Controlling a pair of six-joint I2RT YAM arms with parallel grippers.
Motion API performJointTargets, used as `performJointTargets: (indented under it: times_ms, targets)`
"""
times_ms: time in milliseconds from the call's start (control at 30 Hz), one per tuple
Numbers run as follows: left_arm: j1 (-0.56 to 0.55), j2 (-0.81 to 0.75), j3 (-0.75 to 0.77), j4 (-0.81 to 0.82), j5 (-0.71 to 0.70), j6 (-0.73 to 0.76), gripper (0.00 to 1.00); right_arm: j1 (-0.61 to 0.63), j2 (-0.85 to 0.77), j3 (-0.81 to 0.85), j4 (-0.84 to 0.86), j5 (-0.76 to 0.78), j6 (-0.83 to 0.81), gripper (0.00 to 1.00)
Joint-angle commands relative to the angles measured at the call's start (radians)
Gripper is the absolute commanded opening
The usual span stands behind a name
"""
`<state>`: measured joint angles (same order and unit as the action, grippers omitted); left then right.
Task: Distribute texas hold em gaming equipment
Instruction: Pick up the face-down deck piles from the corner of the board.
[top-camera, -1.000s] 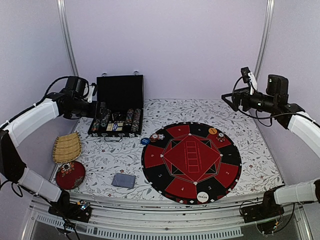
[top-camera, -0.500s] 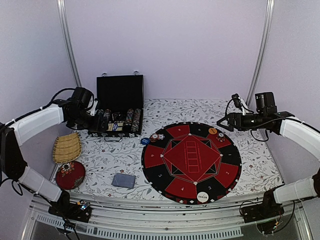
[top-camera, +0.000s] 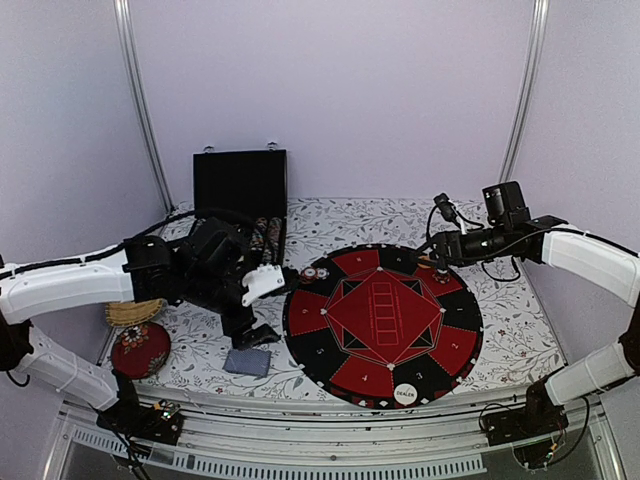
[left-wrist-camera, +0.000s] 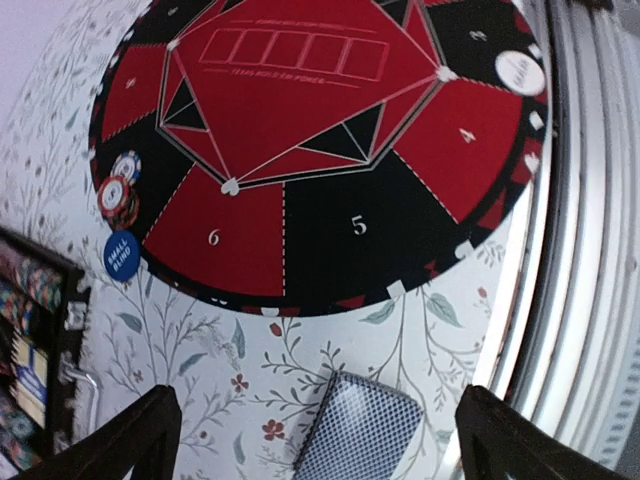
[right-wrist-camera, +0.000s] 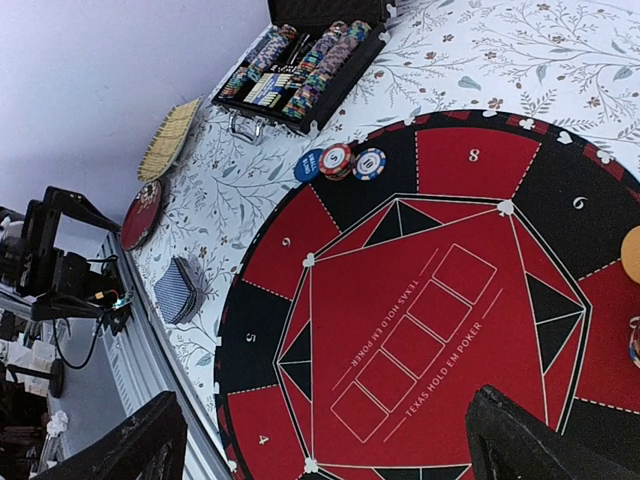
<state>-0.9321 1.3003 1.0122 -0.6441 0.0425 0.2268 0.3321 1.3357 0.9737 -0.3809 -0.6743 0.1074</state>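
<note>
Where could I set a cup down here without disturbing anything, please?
Free: the floral cloth right of the mat, and the far strip behind the mat, right of the black case. Crowded: around the mat's left rim, with chips, blue button and card deck.

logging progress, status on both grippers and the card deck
Left gripper open, above the card deck. Right gripper open, empty, over the mat. Deck flat on the tablecloth, nothing blocking it.

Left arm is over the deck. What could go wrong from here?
The deck lies flat near the table's front rail; closing the open left jaws may fan it or push cards off. The chips sit stacked at the rim of the mat; a low sweep could topple them.
</note>
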Motion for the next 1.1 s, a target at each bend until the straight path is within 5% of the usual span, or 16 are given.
performJointTargets:
  times_ms: [0,300,533,1067]
  targets:
    - [-0.017,-0.033,-0.057,-0.031,-0.034,0.393,0.98,0.01,0.038,0.029,0.024,-0.037,-0.014,0.99]
    - [0.062,0.076,-0.049,-0.23,0.061,0.499,0.98,0.027,0.064,-0.005,0.015,-0.042,-0.058,0.99]
    - [0.153,0.118,-0.072,-0.178,0.173,0.539,0.98,0.031,0.066,-0.01,0.02,-0.039,-0.069,0.99]
    - [0.151,0.29,-0.087,-0.15,0.148,0.527,0.98,0.032,0.08,-0.015,0.023,-0.042,-0.079,0.99]
